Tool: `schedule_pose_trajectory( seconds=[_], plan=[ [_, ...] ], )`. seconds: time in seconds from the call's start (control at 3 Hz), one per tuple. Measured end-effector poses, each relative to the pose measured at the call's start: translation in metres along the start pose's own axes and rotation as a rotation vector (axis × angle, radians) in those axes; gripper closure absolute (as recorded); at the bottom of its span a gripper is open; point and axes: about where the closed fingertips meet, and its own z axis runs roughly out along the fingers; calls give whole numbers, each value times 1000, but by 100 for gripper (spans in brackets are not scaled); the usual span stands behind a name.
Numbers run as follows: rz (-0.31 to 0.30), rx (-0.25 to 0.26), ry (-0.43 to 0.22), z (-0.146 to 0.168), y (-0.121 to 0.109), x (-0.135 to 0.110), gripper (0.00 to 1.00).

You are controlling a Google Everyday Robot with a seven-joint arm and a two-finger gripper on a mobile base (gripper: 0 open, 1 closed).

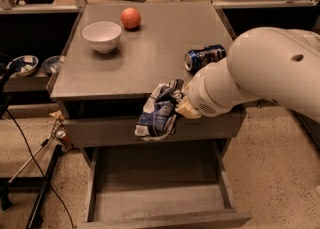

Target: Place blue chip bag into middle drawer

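Blue chip bag [157, 112]: off the cabinet top, hanging crumpled in the air just past the front edge of the grey cabinet [150, 63]. Overlaps the closed top drawer front [100, 132] from this angle. Dark blue with white patches, long side roughly vertical, lower end drooping.

Gripper [182, 105]: at the bag's right side, clamped on its upper right edge (tan tip only partly showing behind the foil). White arm [265, 70] reaching in from the right, across the cabinet's front right corner.

Middle drawer [155, 200]: pulled out wide at the bottom, flat grey floor in view, low side walls showing left and right. Lies below the bag and forward of the cabinet face; bag well above it, not touching.

On the cabinet top:
- White bowl [102, 35], rear left, upright.
- Orange-red round fruit [130, 18], just behind and right of the bowl, apart from it.
- Blue-and-white drink can [204, 57], lying on its side near the right edge, close to the arm.
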Motion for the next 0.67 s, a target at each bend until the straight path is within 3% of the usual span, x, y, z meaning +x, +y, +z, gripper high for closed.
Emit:
schedule_pose_trajectory(
  seconds=[0.33,0.67],
  plan=[
    [0,0,0,0,0,0,100],
    [72,-26,34,35,17,27,100]
  ],
)
